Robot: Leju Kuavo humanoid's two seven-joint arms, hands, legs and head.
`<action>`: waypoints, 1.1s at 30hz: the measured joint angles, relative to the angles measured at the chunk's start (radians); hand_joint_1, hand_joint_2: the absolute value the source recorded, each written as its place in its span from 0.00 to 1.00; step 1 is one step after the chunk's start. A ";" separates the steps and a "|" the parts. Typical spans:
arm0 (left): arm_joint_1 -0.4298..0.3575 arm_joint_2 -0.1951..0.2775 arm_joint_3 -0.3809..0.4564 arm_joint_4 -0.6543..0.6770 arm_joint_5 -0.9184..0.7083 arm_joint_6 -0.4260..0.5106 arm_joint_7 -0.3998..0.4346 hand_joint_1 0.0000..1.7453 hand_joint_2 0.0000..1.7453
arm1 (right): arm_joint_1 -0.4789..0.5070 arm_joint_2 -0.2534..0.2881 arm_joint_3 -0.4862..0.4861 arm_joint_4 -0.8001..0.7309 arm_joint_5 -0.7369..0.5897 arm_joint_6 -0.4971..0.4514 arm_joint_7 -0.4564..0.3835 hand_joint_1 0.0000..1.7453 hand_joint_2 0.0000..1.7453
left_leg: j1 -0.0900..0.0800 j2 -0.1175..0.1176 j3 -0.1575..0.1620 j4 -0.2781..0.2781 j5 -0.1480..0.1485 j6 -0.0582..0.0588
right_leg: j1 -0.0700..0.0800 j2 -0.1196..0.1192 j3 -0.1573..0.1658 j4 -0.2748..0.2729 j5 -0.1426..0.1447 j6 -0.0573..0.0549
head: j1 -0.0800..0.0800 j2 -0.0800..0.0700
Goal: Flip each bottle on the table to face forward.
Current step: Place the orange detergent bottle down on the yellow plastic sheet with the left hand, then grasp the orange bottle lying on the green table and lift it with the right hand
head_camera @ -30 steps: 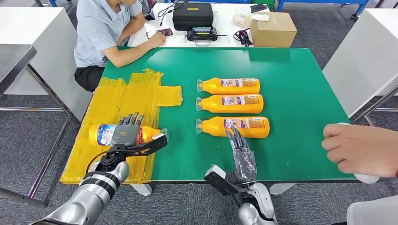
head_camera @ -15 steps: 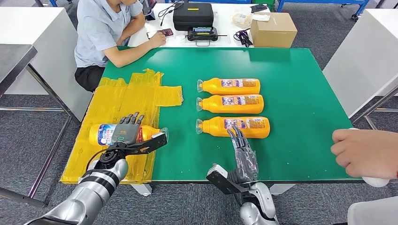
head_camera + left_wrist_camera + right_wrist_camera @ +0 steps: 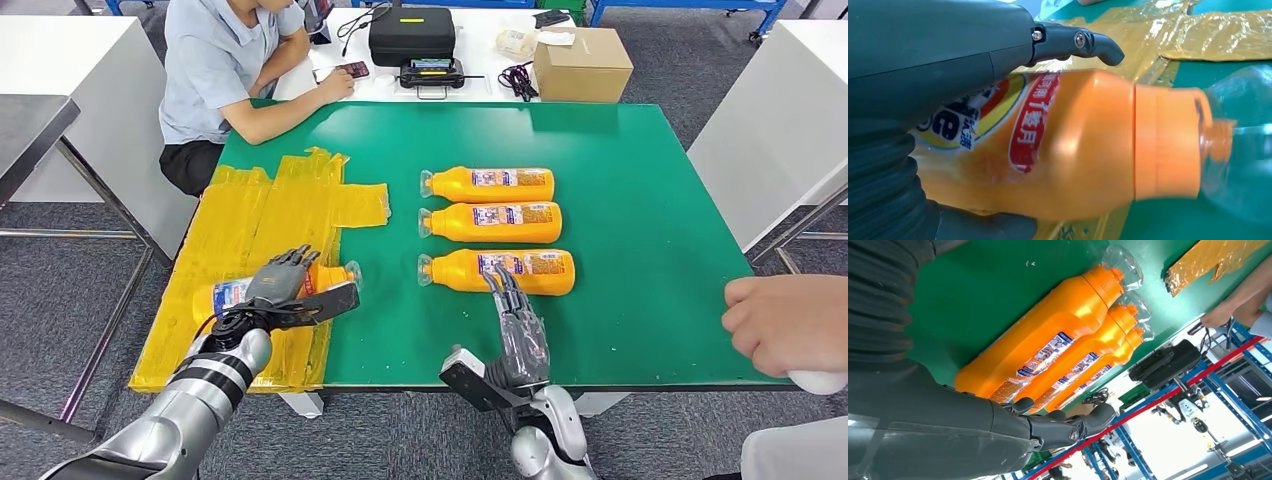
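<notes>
The left hand is open over an orange bottle lying on the yellow sheet. The right hand, fingers straight and apart, rests near three bottles lying on the green table.

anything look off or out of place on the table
One bottle lies apart on the wrinkled yellow sheet, with the open left hand over it; the other three lie in a neat row on the green.

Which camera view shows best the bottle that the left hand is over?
The left wrist view: the bottle fills it, label and clear cap close up. The head view shows it small on the yellow sheet, half hidden under the left hand.
</notes>
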 joint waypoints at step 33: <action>0.227 -0.015 -0.251 -0.382 -0.045 0.286 -0.009 0.00 1.00 | 0.046 -0.032 -0.032 -0.047 0.264 -0.188 0.105 0.00 1.00 | 0.000 -0.001 -0.009 0.001 0.001 0.001 | 0.000 -0.001 -0.009 0.000 0.001 0.002 | 0.000 0.000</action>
